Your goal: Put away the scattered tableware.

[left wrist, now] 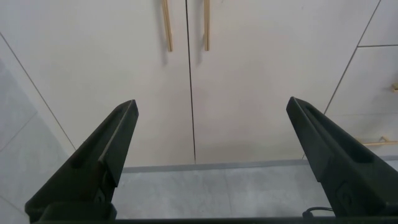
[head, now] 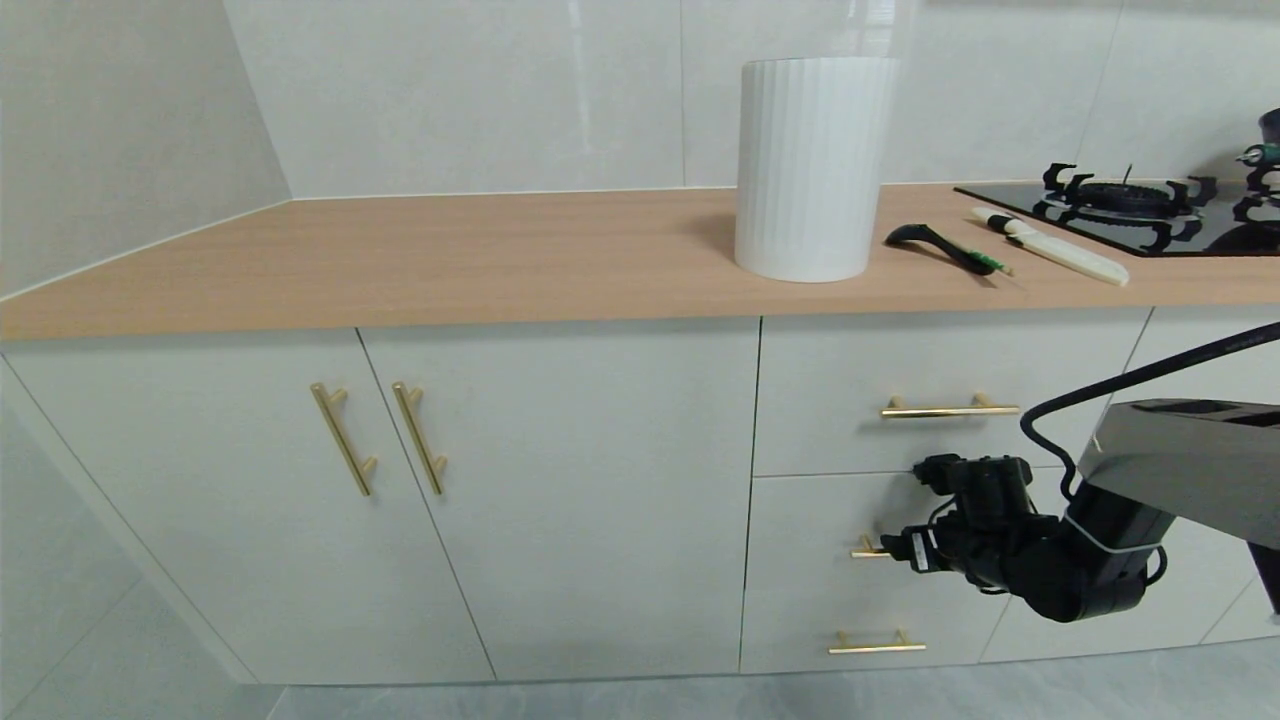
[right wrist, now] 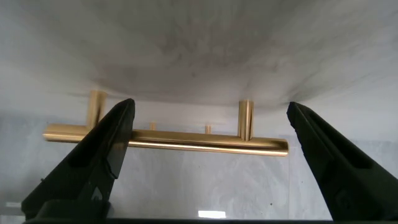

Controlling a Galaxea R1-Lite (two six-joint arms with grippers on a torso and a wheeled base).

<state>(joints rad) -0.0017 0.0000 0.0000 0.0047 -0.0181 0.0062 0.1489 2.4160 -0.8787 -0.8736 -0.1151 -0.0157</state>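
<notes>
We judged the step in hand to be opening a drawer for storage, with none of the tableware picked up yet. The black plastic spoon with a green-tipped handle (head: 945, 248) and the white knife with a cream blade (head: 1050, 258) lay on the light wooden surface (head: 450, 250), at about 2 o'clock in the head view. The spoon sat at 3 o'clock of the tall white ribbed cylindrical holder (head: 810, 165), near it but apart. The knife lay just beyond the spoon, beside the black glass gas hob (head: 1130, 215).

The right jaws hung low at 4 o'clock, facing the 2nd of 3 white drawer fronts (head: 820, 540). They were spread wide and held nothing. The gold bar handle (right wrist: 168, 142) ran across the gap between them, and we could not tell whether either tip touched it. The left jaws, also wide open and empty, faced the 2 white cabinet doors (left wrist: 186, 81).

The next move, as we read it, called for easing forward until the bar sat between the jaws, closing on it, then pulling straight out.
</notes>
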